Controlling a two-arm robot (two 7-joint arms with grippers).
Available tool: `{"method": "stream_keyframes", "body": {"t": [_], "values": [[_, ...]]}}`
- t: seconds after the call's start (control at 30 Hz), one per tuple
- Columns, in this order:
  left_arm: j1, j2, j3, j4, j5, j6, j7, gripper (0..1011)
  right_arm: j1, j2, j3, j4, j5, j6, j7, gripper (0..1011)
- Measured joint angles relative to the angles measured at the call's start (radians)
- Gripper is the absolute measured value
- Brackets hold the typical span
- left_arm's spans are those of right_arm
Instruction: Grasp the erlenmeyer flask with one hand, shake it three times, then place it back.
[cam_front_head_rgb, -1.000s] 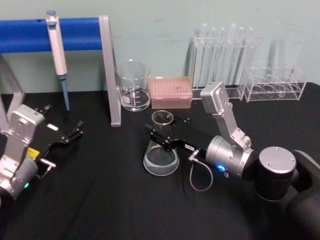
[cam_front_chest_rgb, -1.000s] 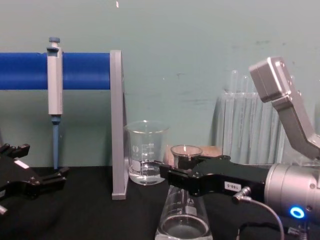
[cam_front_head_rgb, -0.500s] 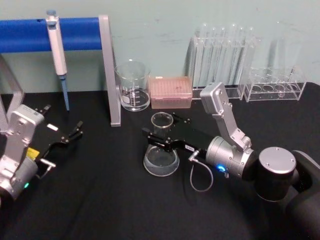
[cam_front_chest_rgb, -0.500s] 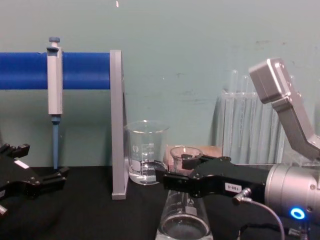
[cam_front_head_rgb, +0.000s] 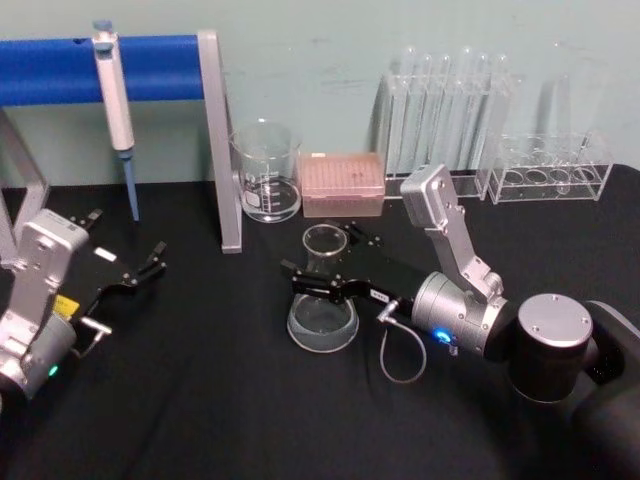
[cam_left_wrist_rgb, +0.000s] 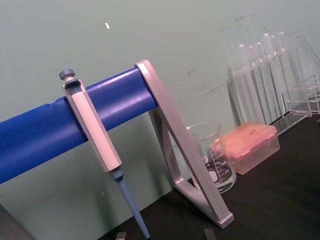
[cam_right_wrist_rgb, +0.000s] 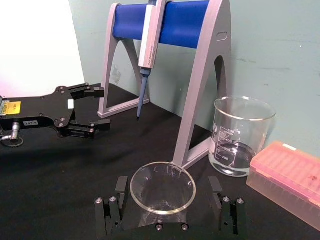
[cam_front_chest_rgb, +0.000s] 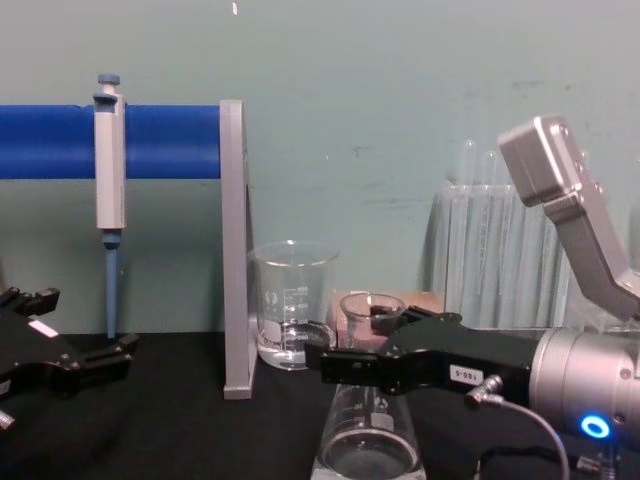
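Note:
The erlenmeyer flask (cam_front_head_rgb: 322, 318) stands upright on the black table, a clear cone with a narrow neck and a little liquid at the bottom. My right gripper (cam_front_head_rgb: 322, 262) is open, one black finger on each side of the neck. The right wrist view looks down on the flask rim (cam_right_wrist_rgb: 162, 187), with a gap between it and each finger (cam_right_wrist_rgb: 112, 212). From the chest view the near finger crosses in front of the flask (cam_front_chest_rgb: 368, 445) just below the rim. My left gripper (cam_front_head_rgb: 140, 272) rests open at the table's left, well away from the flask.
A glass beaker (cam_front_head_rgb: 266, 170) and a pink tip box (cam_front_head_rgb: 342, 184) stand just behind the flask. A pipette (cam_front_head_rgb: 115, 90) hangs on the blue-barred stand (cam_front_head_rgb: 215, 140) at the back left. Test tube racks (cam_front_head_rgb: 445, 110) line the back right.
The right gripper's fingers have spread apart around the flask neck; the near finger has moved outward and toward the left. The flask stays standing on the table. The left arm is still.

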Motion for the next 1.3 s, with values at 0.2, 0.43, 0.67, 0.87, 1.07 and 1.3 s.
{"method": "stream_keyframes", "body": {"t": [0.2, 0.43, 0.67, 0.87, 1.07, 1.3], "values": [[0.000, 0.000, 0.000, 0.000, 0.000, 0.000, 0.000, 1001, -0.003, 0.003, 0.001, -0.005, 0.005, 0.000, 0.007, 1003], [0.000, 0.000, 0.000, 0.000, 0.000, 0.000, 0.000, 1001, -0.027, 0.032, 0.010, -0.044, 0.026, -0.001, 0.028, 1003], [0.000, 0.000, 0.000, 0.000, 0.000, 0.000, 0.000, 1001, -0.063, 0.080, 0.020, -0.098, 0.042, 0.002, 0.039, 1003], [0.000, 0.000, 0.000, 0.000, 0.000, 0.000, 0.000, 1001, -0.096, 0.123, 0.032, -0.142, 0.057, 0.005, 0.046, 1003], [0.000, 0.000, 0.000, 0.000, 0.000, 0.000, 0.000, 1001, -0.121, 0.158, 0.048, -0.176, 0.073, 0.005, 0.050, 1002], [0.000, 0.000, 0.000, 0.000, 0.000, 0.000, 0.000, 1001, -0.142, 0.182, 0.080, -0.202, 0.095, -0.004, 0.034, 1003]]}}
